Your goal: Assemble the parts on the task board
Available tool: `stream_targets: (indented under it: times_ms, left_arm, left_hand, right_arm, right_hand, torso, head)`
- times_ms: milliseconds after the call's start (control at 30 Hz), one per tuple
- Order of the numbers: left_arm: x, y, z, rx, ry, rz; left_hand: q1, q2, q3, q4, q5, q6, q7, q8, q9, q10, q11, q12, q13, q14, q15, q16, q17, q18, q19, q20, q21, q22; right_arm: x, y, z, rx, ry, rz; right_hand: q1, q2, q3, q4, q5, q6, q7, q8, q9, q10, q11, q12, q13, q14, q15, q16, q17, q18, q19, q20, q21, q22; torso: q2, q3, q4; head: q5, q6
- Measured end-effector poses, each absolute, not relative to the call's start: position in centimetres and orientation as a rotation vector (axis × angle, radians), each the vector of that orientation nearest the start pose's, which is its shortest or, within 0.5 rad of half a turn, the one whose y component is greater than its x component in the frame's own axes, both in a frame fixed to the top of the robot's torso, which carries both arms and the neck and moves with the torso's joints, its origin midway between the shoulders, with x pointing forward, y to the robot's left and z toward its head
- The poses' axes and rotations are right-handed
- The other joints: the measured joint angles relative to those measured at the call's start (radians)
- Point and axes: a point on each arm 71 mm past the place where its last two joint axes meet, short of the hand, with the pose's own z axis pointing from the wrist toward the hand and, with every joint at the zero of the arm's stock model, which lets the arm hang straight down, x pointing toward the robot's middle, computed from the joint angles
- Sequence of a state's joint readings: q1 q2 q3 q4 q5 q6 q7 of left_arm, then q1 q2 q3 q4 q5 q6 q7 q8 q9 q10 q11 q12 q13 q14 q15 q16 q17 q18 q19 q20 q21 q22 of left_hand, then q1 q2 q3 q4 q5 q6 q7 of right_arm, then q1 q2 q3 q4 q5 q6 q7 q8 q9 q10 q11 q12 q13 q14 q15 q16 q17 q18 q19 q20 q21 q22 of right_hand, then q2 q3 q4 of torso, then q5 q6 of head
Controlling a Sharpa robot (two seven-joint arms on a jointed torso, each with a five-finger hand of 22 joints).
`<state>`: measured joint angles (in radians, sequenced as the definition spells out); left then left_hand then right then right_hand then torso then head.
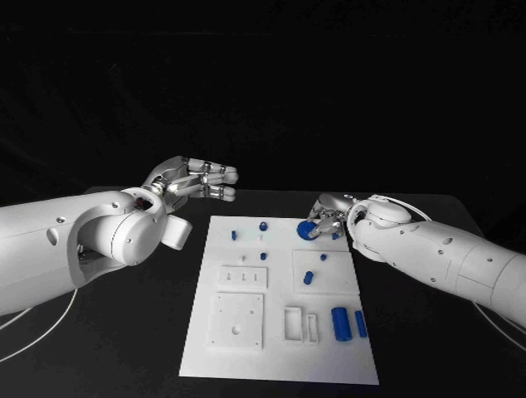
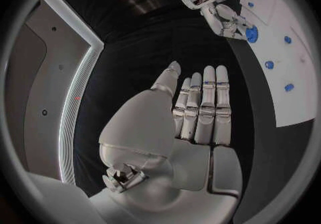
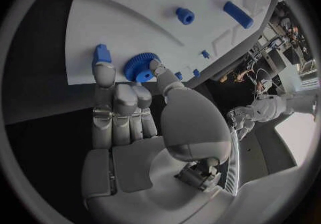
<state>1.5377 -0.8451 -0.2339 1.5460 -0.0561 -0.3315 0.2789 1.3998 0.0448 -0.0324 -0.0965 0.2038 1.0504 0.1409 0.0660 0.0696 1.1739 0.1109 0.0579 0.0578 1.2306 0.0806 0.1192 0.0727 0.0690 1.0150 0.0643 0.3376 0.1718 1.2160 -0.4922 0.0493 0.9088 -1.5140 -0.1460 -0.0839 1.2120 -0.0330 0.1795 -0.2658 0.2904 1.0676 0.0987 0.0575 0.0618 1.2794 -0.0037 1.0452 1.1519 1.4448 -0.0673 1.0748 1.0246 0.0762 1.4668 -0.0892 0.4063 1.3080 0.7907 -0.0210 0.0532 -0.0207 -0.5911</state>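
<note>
The task board [image 1: 281, 348] lies on the black table [image 1: 132, 348], with two blue cylinders [image 1: 339, 323] on its near right part. At the board's far right corner, the right hand [image 1: 323, 222] pinches a blue gear [image 1: 305, 230] resting on the board surface. Off the board's far left corner, the left hand [image 1: 197, 180] hovers above the table, holding nothing, fingers extended side by side.

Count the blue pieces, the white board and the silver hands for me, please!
Blue pieces: 9 in the head view, counting the gear that the right hand pinches
White task board: 1
Silver hands: 2, the left hand holding nothing
Total: 12
</note>
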Motion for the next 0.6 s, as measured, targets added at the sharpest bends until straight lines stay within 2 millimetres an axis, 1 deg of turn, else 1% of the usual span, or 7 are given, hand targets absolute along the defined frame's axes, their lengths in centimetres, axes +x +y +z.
stream_targets:
  times_ms: [200, 300, 333, 400, 467, 500, 600]
  left_arm:
    - [51.13, 20.74, -8.84, -0.863, 1.488, -1.437]
    - [51.13, 20.73, -8.84, -0.863, 1.488, -1.437]
    - [51.13, 20.73, -8.85, -0.862, 1.488, -1.437]
    - [51.13, 20.73, -8.85, -0.862, 1.489, -1.437]
    - [51.14, 20.71, -8.85, -0.862, 1.489, -1.437]
    - [51.15, 20.71, -8.85, -0.862, 1.489, -1.437]
    - [51.2, 20.7, -8.85, -0.862, 1.489, -1.436]
  left_hand:
    - [0.0, 0.0, 0.0, 0.0, 0.0, 0.0, 0.0, 0.0, 0.0, 0.0, 0.0, 0.0, 0.0, 0.0, 0.0, 0.0, 0.0, 0.0, 0.0, 0.0, 0.0, 0.0]
    - [0.0, 0.0, 0.0, 0.0, 0.0, 0.0, 0.0, 0.0, 0.0, 0.0, 0.0, 0.0, 0.0, 0.0, 0.0, 0.0, 0.0, 0.0, 0.0, 0.0, 0.0, -0.001]
    - [0.0, 0.0, 0.0, 0.0, 0.0, 0.0, 0.0, 0.0, 0.0, 0.0, 0.0, 0.0, 0.0, 0.0, 0.0, 0.0, 0.0, 0.0, 0.0, 0.0, 0.0, -0.002]
    - [0.0, 0.0, 0.0, 0.0, 0.0, 0.0, 0.0, 0.0, 0.0, 0.0, 0.0, 0.0, 0.0, 0.0, 0.0, 0.0, 0.0, 0.0, 0.0, 0.0, 0.0, -0.003]
    - [0.0, 0.0, 0.0, 0.0, 0.0, 0.0, 0.0, 0.0, 0.0, 0.0, 0.0, 0.0, 0.0, 0.0, 0.0, 0.0, 0.0, 0.0, 0.0, 0.0, 0.0, -0.003]
    - [0.0, 0.0, 0.0, 0.0, 0.0, 0.0, 0.0, 0.0, 0.0, 0.0, 0.0, 0.0, 0.0, 0.0, 0.0, 0.0, 0.0, 0.0, 0.0, 0.0, 0.0, -0.003]
    - [0.0, 0.0, 0.0, 0.0, 0.0, 0.0, 0.0, 0.0, 0.0, 0.0, 0.0, 0.0, 0.0, 0.0, 0.0, 0.0, 0.0, 0.0, 0.0, 0.0, 0.0, -0.003]
  right_arm:
    - [59.17, -19.98, -19.26, -0.11, 1.743, 0.381]
    - [59.12, -19.82, -19.25, -0.125, 1.738, 0.373]
    - [59.1, -19.78, -19.26, -0.129, 1.737, 0.37]
    - [59.07, -19.69, -19.26, -0.138, 1.732, 0.364]
    - [59.02, -19.59, -19.25, -0.147, 1.726, 0.357]
    - [59.0, -19.54, -19.24, -0.151, 1.723, 0.354]
    - [58.9, -19.31, -19.2, -0.163, 1.712, 0.349]
  right_hand:
    - [0.0, 0.0, -0.021, 0.021, 0.0, -0.003, 0.002, 0.0, 0.0, 0.0, 0.0, 0.004, 0.0, 0.0, 0.0, 0.005, 0.003, 0.0, 0.0, 0.0, 0.0, 0.0]
    - [0.0, 0.0, -0.022, 0.022, 0.001, -0.003, 0.002, 0.0, 0.0, 0.0, 0.0, 0.004, 0.0, 0.0, 0.0, 0.005, 0.003, 0.0, 0.0, 0.0, 0.0, 0.0]
    - [0.0, 0.0, -0.022, 0.022, 0.004, -0.001, 0.001, 0.0, 0.0, 0.004, -0.004, 0.004, 0.0, 0.0, 0.0, 0.005, 0.004, 0.0, 0.0, 0.0, 0.0, 0.0]
    - [0.0, 0.0, -0.022, 0.022, 0.005, 0.004, -0.004, -0.001, 0.0, 0.004, -0.004, 0.004, 0.002, 0.0, 0.0, 0.006, 0.005, 0.0, 0.0, 0.0, 0.0, 0.0]
    - [0.0, 0.0, -0.016, 0.027, 0.005, 0.02, -0.009, -0.002, 0.0, 0.007, -0.007, 0.004, 0.003, 0.0, 0.0, 0.011, 0.007, 0.0, 0.0, 0.0, 0.004, 0.0]
    - [-0.002, -0.002, -0.011, 0.028, 0.001, 0.039, -0.012, -0.003, -0.002, 0.007, -0.007, 0.008, 0.004, 0.0, 0.0, 0.012, 0.007, 0.0, 0.0, 0.0, 0.005, 0.0]
    - [-0.002, -0.003, 0.028, 0.021, -0.019, 0.055, -0.018, -0.002, -0.002, 0.011, -0.011, 0.008, 0.005, 0.004, -0.004, 0.012, 0.008, -0.001, 0.0, 0.0, 0.006, 0.0]
  torso:
    - [0.0, 0.0004, -0.0001]
    - [0.0, 0.0005, -0.0002]
    - [0.0, 0.0005, -0.0004]
    - [0.0, 0.0005, -0.0007]
    - [0.0, 0.0005, -0.0012]
    - [0.0, 0.0005, -0.0013]
    - [0.0, 0.0005, -0.0015]
  head:
    - [0.001, -0.001]
    - [0.001, -0.002]
    - [0.0, -0.002]
    - [0.0, -0.003]
    - [0.0, -0.004]
    - [0.0, -0.004]
    - [0.0, -0.004]
